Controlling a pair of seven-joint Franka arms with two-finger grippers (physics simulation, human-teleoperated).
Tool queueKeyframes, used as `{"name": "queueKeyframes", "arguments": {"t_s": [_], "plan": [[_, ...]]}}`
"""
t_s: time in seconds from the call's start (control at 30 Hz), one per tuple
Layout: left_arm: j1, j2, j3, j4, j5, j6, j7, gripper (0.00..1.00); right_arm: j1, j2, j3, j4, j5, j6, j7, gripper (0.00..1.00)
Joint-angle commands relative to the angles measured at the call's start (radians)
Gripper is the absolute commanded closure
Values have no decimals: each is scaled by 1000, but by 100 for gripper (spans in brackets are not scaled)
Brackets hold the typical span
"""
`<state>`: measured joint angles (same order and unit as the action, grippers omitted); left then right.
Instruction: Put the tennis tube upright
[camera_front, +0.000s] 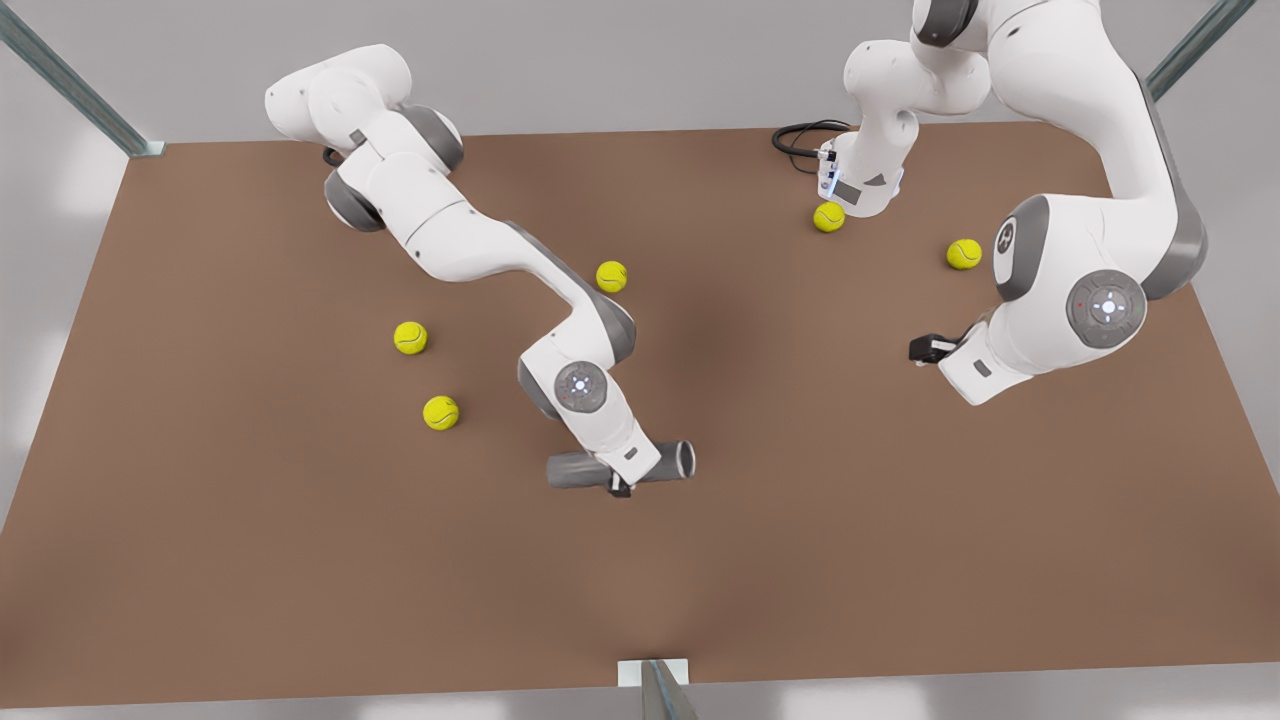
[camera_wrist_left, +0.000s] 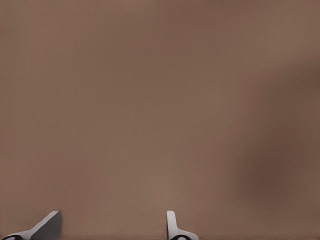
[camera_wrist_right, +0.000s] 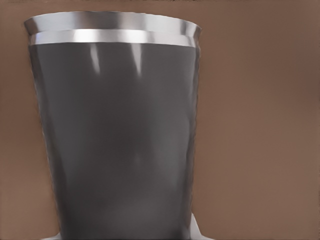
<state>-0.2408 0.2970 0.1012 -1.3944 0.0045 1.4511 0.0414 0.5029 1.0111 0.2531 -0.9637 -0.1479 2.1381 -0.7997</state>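
Left of the desk (camera_front: 250, 560) centre, about 7 o'clock, the tennis tube (camera_front: 580, 470) is held at a tilt, and the right gripper (camera_front: 620, 487) is clamped around its middle. At 3 o'clock the left gripper (camera_front: 925, 349) hovers over bare desk with its fingers (camera_wrist_left: 171, 222) spread wide.

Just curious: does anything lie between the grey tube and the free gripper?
No. In the front view, only bare table separates the tube from the waiting left gripper.
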Motion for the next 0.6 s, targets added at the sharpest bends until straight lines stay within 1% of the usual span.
{"name": "queueKeyframes", "arguments": {"t_s": [0.0,0.03,0.07,0.33,0.43,0.47,0.5,0.53,0.57], "plan": [[0,1,0,0,0,0,0,0,0,1,0,0,-2,0,5,8],[0,1,0,0,0,0,0,0,3,1,0,0,-2,0,8,3],[0,1,0,0,0,2,0,0,5,1,0,0,-1,0,8,0],[0,5,0,0,-1,2,0,0,-1,7,-1,11,31,2,16,0],[0,7,0,0,-1,3,0,0,-95,-42,5,0,41,-18,48,0],[0,5,0,0,-1,3,0,0,-133,-91,6,-1,57,-41,51,0],[0,10,0,0,-8,8,-2,0,-191,-155,8,0,59,-148,85,0],[3,39,3,2,-67,49,-3,0,-250,-204,8,0,62,-259,137,0],[75,83,6,2,-240,133,-5,0,-314,-258,-8,-4,64,-377,152,0]]}}
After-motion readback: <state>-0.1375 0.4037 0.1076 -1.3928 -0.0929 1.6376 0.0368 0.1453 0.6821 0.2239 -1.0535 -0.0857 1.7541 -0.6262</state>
